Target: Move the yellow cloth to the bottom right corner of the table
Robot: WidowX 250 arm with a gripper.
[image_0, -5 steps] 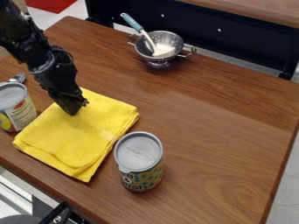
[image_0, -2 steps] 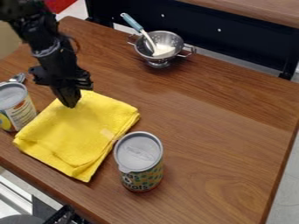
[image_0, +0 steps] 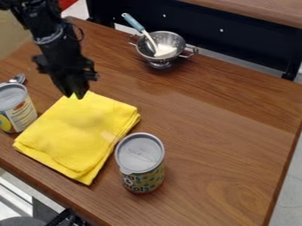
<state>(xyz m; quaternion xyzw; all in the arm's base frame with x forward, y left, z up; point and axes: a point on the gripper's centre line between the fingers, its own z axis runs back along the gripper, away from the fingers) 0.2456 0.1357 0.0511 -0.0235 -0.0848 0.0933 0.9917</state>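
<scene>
Brown wood grain across most of the frame: a desk, set at a slant, with one corner near the upper left. Behind it, along the top and toward the upper right, a black panel with small pale dots. Left of centre on the desk, the yellow cloth, folded in layers and lying flat, well apart from the lower right of the frame. Down from the upper left, the black arm, ending in the gripper over the cloth's top corner. Fingers slightly spread, with a narrow gap between the tips; contact with the cloth hard to tell. Below centre, just beside the cloth's right side, an upright can with a silver top and a green and yellow label. At the left edge, close to the cloth, another upright can, pale-labelled and partly cut off. Toward the top, right of the arm, a metal colander with two side handles. Leaning inside it, a utensil with a light blue handle. Smallest, behind the left can, a shiny metal piece, partly hidden.
</scene>
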